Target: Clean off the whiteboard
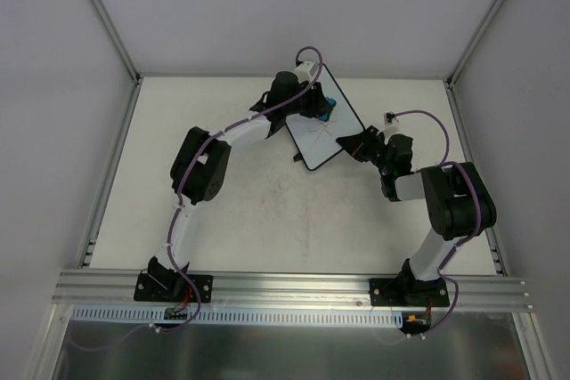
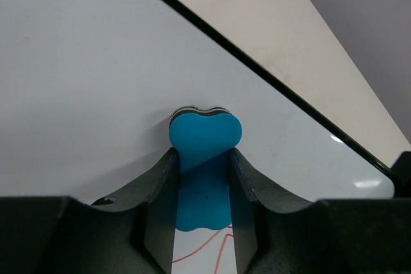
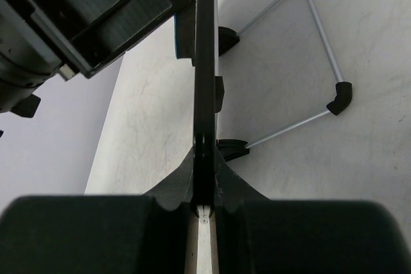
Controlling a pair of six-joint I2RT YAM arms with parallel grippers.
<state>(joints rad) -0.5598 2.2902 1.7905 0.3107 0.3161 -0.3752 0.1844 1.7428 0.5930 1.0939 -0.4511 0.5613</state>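
Observation:
The whiteboard stands tilted at the back middle of the table, white with a thin black frame. My left gripper is shut on a blue bone-shaped eraser, whose felt end presses against the board's face. Red scribbles show just below the eraser, between the fingers. My right gripper is shut on the board's right edge; in its wrist view the board runs edge-on between the fingers.
A wire stand with black corner pieces folds out from the board's back over the table. The left arm's gripper body is close on the other side. An aluminium rail lines the near edge.

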